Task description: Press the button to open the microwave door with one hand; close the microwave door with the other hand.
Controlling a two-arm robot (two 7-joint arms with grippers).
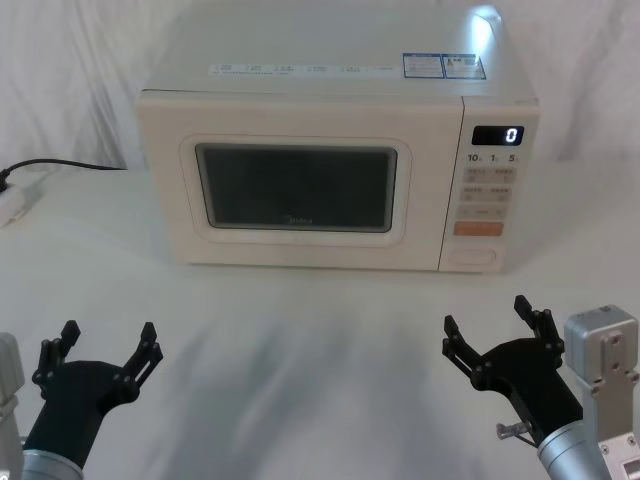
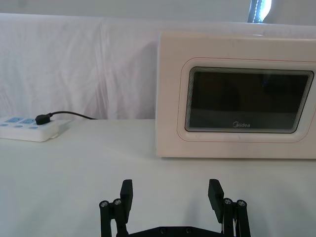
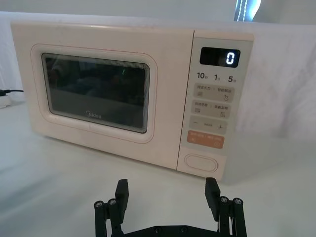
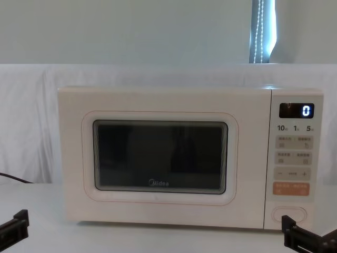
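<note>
Midea microwave (image 1: 335, 165) stands on the table (image 1: 300, 370) ahead of me, its door (image 4: 160, 161) shut, display (image 3: 219, 57) reading 0, button (image 3: 201, 162) low on the control strip. My left hand (image 1: 105, 350) and right hand (image 1: 487, 325) hover spread open, well short.

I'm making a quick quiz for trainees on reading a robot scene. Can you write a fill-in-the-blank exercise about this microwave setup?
1. The microwave door is ____.
2. The black display on the microwave reads ____.
3. The button sits directly below the ____ rectangular key.
4. The left hand and the right hand hover in front of the microwave with fingers ____.

Missing words: closed; 0; orange; open
</note>
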